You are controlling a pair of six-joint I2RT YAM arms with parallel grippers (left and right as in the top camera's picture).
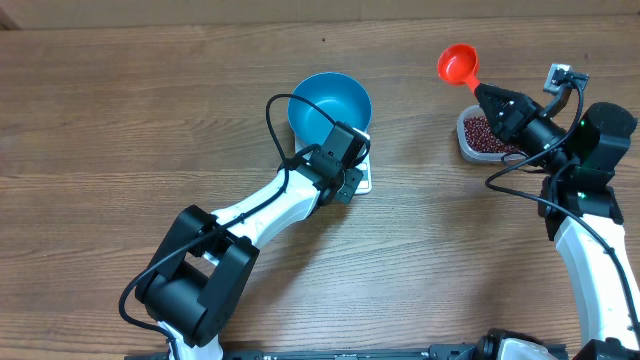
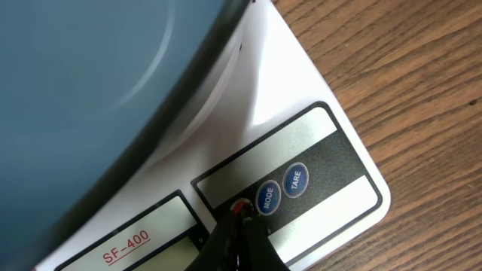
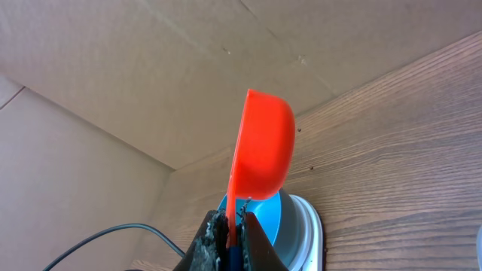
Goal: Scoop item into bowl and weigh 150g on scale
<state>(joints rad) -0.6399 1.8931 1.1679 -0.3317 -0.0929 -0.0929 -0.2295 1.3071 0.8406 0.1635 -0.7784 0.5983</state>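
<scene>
Overhead, the blue bowl (image 1: 325,100) sits on the scale (image 1: 363,178) toward the middle of the tabletop's (image 1: 120,120) far edge, with the beans (image 1: 482,133) in a tub (image 1: 464,143) toward the far right corner. The wrist views show the left claw (image 2: 239,226), tips together, at the scale's red button (image 2: 240,204), and the right claw (image 3: 232,223) clamped on the red scoop (image 3: 263,143).

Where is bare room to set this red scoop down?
Bare table lies left of the bowl, and in front, between left arm and right arm. The strip between scale and bean tub is narrower; the right gripper, shut on the scoop, hangs beside it.
</scene>
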